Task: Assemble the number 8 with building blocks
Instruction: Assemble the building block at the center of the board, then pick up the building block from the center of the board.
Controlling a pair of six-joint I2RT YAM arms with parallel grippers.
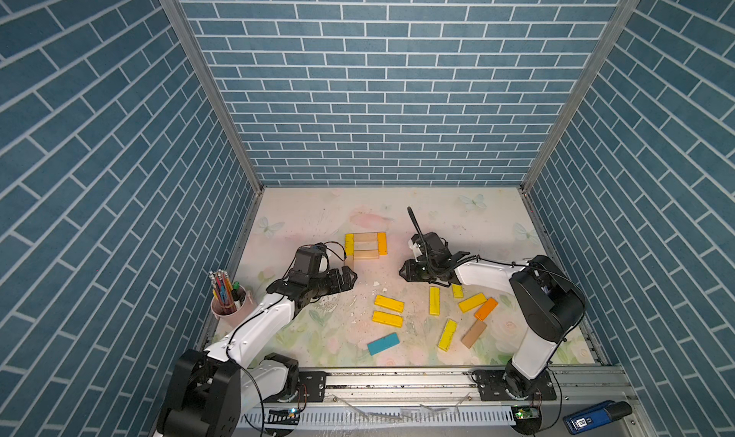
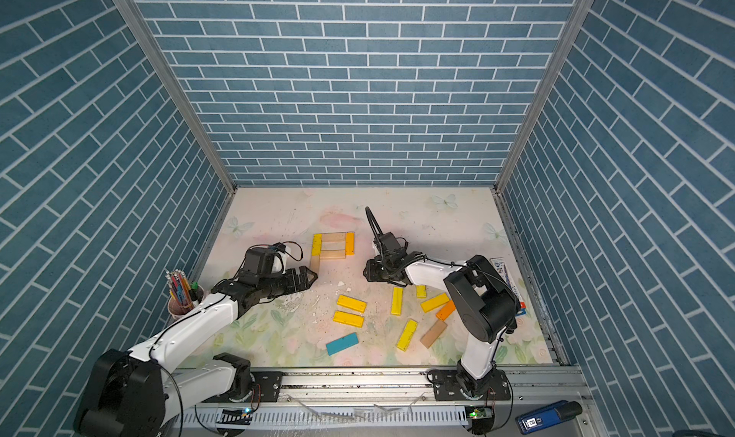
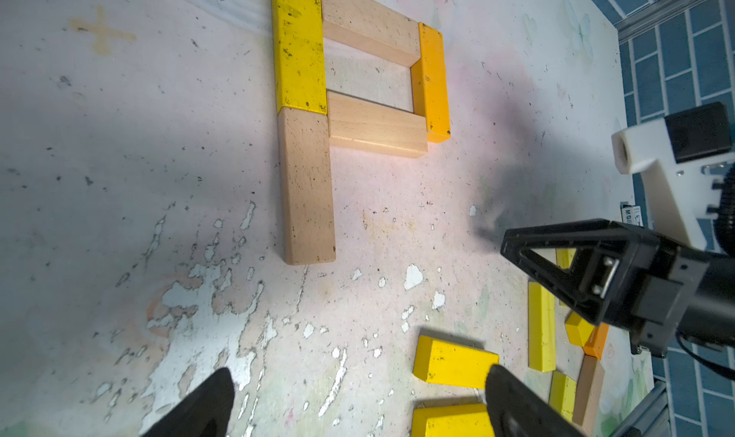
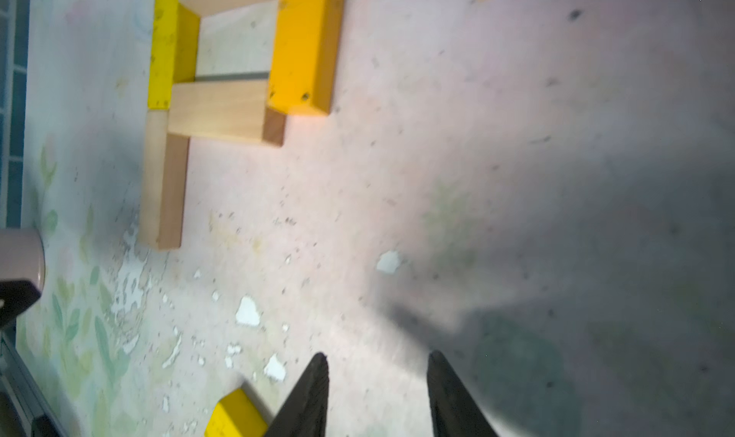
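Observation:
In both top views, part of a figure lies at mid-table: a yellow block (image 1: 349,245) and an orange block (image 1: 382,243) stand as sides, with two tan blocks (image 1: 366,255) across between them. A third tan block (image 3: 306,184) continues the yellow side toward me. Loose blocks lie from the front middle to the front right: several yellow (image 1: 389,303), one orange (image 1: 486,309), one tan (image 1: 473,333), one teal (image 1: 383,343). My left gripper (image 1: 350,278) (image 3: 358,399) is open and empty, just in front of the figure. My right gripper (image 1: 405,274) (image 4: 378,375) hovers right of the figure, jaws slightly apart over bare mat.
A pink cup of pens (image 1: 230,304) stands at the left wall beside my left arm. A blue device (image 1: 596,415) lies on the front rail. Blue brick walls close in three sides. The mat (image 1: 457,224) is scuffed and peeling in the middle.

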